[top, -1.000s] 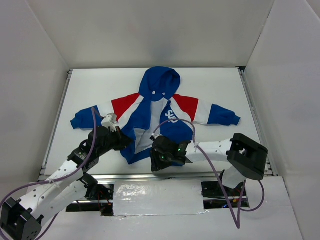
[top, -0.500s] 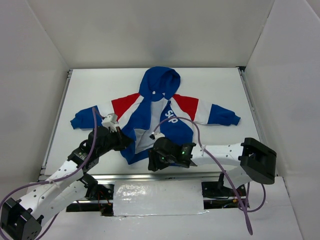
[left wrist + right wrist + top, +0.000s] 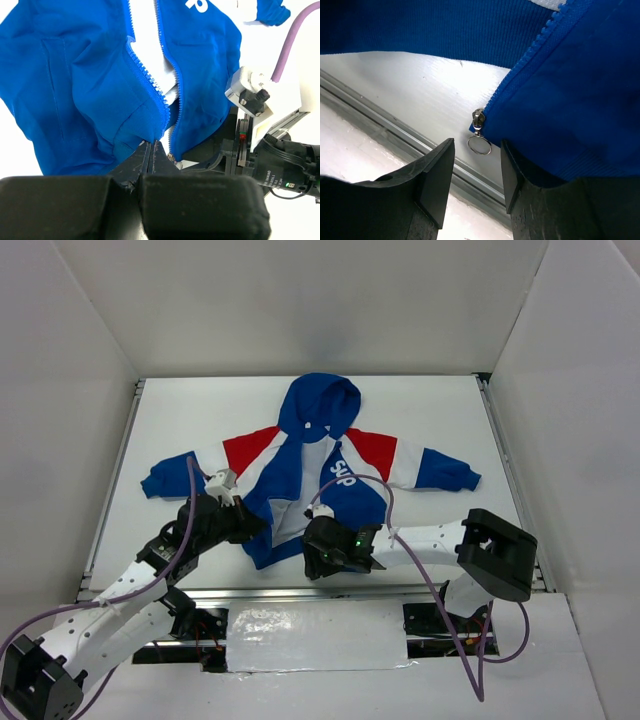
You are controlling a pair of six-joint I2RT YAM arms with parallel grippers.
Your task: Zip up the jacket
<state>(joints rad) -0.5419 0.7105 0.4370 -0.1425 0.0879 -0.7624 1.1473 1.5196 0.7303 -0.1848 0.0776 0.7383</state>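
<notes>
Misgrip of the zipper pull is the main hazard. The jacket lies spread front-up on the surface, with the pull at its bottom hem and the hood at the end farthest from the pull. The right fingers are open, one on each side of the pull, not touching it. The pull is small, round, smooth metal. If the fingers close off-centre, they may push it aside or pinch the blue hem fabric next to it. A shallow hold may also slip under load.

The left fingers are closed on the hem corner of the other front panel, held up well above the surface, away from the pull. This hold anchors the hem. If it slips, the whole jacket is likely to slide with the pull and the zip will not close.

The two rows of teeth spread apart away from the pull, with white lining between them. The wrist views do not confirm that the second row is seated in the slider joined to the pull. If it is not, the slider will probably climb one row only. Loose lining may also jam in the slider.

The purple cable of the right arm arches over the jacket beyond the pull. It could snag or drag the fabric when the arm travels.
</notes>
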